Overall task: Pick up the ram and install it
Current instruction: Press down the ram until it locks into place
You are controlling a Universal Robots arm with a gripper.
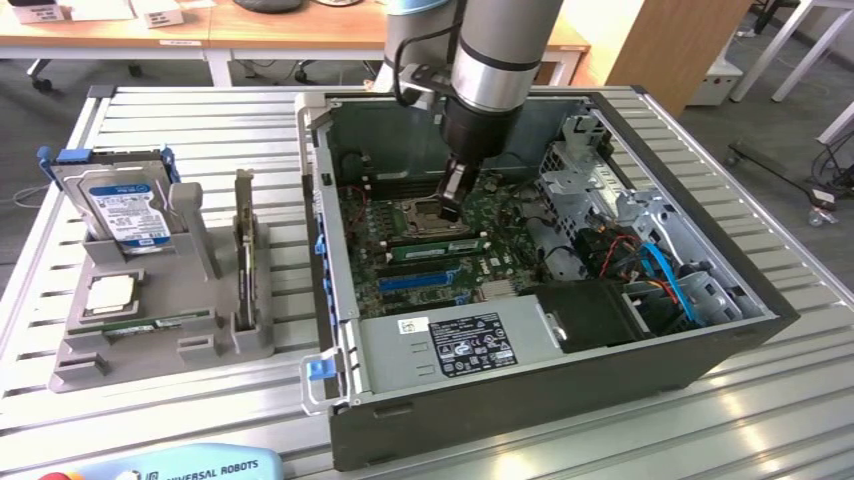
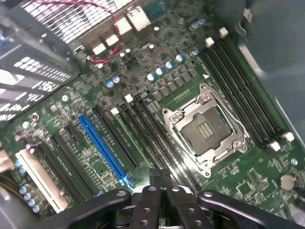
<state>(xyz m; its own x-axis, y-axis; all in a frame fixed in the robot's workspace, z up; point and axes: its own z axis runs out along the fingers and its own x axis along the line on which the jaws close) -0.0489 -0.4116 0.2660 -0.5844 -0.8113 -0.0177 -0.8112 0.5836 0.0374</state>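
Slatted metal counter point(image 1: 200, 420) carries an open computer case point(image 1: 534, 400); beside its empty silver processor socket point(image 2: 205, 129), the closed gripper point(image 2: 161, 179) hangs still, clear of the green ram stick point(image 1: 430, 241) in its slot.

A slatted silver metal tabletop point(image 1: 200, 120) carries an open dark-grey computer case point(image 1: 534, 400) toward its exterior-view right edge, a grey plastic parts holder point(image 1: 160, 345) near the left edge, and a light-blue pendant point(image 1: 187, 467) at the near edge.

Green ram point(image 1: 434, 243) flat along motherboard slot
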